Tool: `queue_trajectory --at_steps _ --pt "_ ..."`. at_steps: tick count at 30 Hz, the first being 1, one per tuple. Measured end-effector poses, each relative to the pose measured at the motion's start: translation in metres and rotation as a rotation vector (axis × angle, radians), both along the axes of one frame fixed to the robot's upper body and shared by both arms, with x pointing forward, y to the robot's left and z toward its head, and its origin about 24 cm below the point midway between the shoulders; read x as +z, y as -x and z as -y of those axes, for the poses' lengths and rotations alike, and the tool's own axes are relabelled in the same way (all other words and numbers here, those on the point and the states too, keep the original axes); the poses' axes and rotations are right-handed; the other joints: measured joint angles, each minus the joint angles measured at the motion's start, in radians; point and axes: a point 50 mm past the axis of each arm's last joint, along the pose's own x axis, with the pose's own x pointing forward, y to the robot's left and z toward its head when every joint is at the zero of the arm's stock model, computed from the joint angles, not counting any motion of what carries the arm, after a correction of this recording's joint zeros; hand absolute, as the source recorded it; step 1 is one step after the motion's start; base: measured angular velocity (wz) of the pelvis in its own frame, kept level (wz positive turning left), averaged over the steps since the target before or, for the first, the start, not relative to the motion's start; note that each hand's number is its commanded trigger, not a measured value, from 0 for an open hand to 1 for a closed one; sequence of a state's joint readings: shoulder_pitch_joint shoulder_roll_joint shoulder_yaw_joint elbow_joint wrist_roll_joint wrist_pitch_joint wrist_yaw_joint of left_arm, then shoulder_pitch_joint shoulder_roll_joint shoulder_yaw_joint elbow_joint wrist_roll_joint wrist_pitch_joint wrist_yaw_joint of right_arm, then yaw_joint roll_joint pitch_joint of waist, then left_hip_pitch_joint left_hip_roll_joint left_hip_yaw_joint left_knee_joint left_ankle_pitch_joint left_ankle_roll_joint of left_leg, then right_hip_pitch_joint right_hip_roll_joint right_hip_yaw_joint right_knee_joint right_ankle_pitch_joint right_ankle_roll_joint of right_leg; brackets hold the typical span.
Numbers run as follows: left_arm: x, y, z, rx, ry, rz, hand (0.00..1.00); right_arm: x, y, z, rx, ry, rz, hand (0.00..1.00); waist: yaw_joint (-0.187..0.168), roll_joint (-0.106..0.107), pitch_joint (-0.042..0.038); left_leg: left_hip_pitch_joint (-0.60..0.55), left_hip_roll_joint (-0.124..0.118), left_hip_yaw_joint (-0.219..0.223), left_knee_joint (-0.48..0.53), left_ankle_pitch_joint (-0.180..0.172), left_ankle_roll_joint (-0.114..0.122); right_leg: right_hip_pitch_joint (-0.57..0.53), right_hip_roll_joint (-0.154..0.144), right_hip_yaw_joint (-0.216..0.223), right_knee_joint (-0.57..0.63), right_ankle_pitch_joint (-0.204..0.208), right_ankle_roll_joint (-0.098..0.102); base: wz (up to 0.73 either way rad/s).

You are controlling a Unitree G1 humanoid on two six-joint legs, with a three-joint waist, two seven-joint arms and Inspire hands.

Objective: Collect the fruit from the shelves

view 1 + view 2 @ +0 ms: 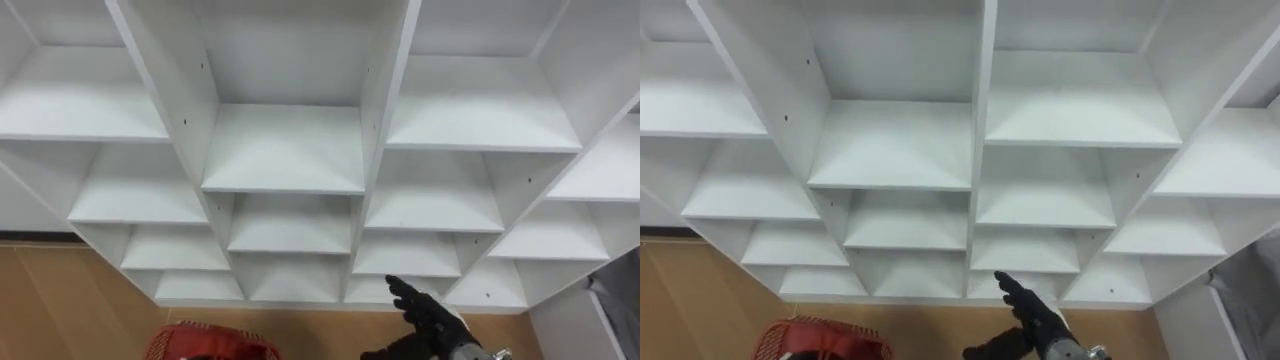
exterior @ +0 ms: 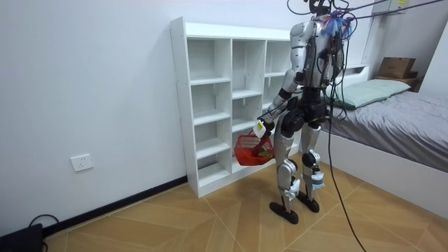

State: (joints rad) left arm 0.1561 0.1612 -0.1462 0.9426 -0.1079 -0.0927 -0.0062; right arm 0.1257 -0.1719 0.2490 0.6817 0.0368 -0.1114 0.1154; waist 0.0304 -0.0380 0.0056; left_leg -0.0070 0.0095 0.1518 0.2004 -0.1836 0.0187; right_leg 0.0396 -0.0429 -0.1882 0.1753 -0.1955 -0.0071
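Nearest, at the bottom edge of the eye views, a red basket [image 1: 205, 342] is hanging low in front of the robot. In the room view it is hanging under the left hand [image 2: 260, 129], though I cannot tell how those fingers are closing on it. To the basket's right, the right hand [image 1: 428, 318] is reaching forward with fingers straight and spread, thumb out to the side, holding nothing. It is hovering in front of the bottom row of the white shelf unit [image 1: 385, 100], near the foot of the divider right of the middle column. Beyond it, every compartment facing the robot is showing bare white boards, and no fruit is showing on any of them. Whether fruit is lying in the basket I cannot tell. The free right hand is the nearer one for any pick from these shelves, and the basket is waiting on its left.
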Motion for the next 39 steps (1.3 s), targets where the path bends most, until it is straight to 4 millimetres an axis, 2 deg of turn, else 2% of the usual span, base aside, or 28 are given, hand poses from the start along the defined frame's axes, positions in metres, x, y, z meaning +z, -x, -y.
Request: queue_trajectory --at_steps 1,7,12,18,21,25,27,29,39 --pt "0.000 0.002 -0.001 0.009 -0.002 -0.004 1.00 -0.001 0.003 0.002 -0.015 0.002 -0.008 0.00 0.000 -0.001 -0.0032 0.003 -0.001 0.000 -0.003 0.000 0.000 0.005 0.000 -0.001 -0.005 0.001 0.001 0.00" --pt "-0.005 0.018 -0.011 0.150 -0.018 -0.050 1.00 -0.018 0.029 0.031 -0.190 0.055 -0.108 0.00 -0.002 0.010 -0.0051 0.020 -0.006 -0.001 -0.015 0.000 0.000 0.031 -0.001 -0.004 -0.013 0.004 0.003 0.00" --pt "-0.009 0.041 -0.021 0.246 -0.040 -0.106 1.00 -0.034 0.067 0.053 -0.363 0.114 -0.251 0.00 -0.002 0.014 -0.0049 0.045 -0.007 0.000 -0.033 0.000 0.000 0.050 0.000 -0.006 -0.025 0.005 0.006 0.00" --pt "-0.012 0.054 -0.022 0.268 -0.045 -0.151 1.00 -0.045 0.098 0.056 -0.450 0.134 -0.376 0.00 -0.006 0.013 -0.0022 0.056 -0.008 -0.007 -0.032 0.000 0.000 0.068 -0.001 -0.007 -0.027 0.004 0.007 0.01" --pt "-0.012 0.055 -0.023 0.290 -0.046 -0.153 1.00 -0.048 0.110 0.056 -0.512 0.118 -0.426 0.00 -0.011 0.010 0.0052 0.073 -0.010 -0.017 -0.033 -0.001 0.000 0.090 -0.005 -0.006 -0.040 0.002 0.010 0.10" --pt "-0.012 0.059 -0.023 0.293 -0.048 -0.161 1.00 -0.049 0.118 0.058 -0.578 0.092 -0.458 0.00 -0.013 0.009 0.0056 0.085 -0.019 -0.021 -0.033 -0.002 0.002 0.101 -0.004 -0.006 -0.040 -0.001 0.014 0.03" --pt "-0.012 0.062 -0.023 0.300 -0.046 -0.169 1.00 -0.050 0.123 0.059 -0.598 0.082 -0.485 0.00 -0.014 0.013 -0.0011 0.090 -0.021 -0.020 -0.033 -0.004 0.005 0.106 -0.005 -0.006 -0.040 -0.002 0.016 0.00" --pt "-0.013 0.065 -0.023 0.308 -0.046 -0.177 1.00 -0.050 0.124 0.059 -0.605 0.080 -0.494 0.00 -0.019 0.014 -0.0027 0.091 -0.022 -0.020 -0.033 -0.006 0.006 0.107 -0.006 -0.006 -0.039 -0.002 0.017 0.00" --pt "-0.013 0.072 -0.023 0.315 -0.047 -0.206 1.00 -0.051 0.124 0.059 -0.612 0.078 -0.510 0.00 -0.024 0.017 -0.0019 0.105 -0.022 -0.018 -0.033 -0.014 0.006 0.118 -0.007 -0.006 -0.040 -0.006 0.020 0.00"
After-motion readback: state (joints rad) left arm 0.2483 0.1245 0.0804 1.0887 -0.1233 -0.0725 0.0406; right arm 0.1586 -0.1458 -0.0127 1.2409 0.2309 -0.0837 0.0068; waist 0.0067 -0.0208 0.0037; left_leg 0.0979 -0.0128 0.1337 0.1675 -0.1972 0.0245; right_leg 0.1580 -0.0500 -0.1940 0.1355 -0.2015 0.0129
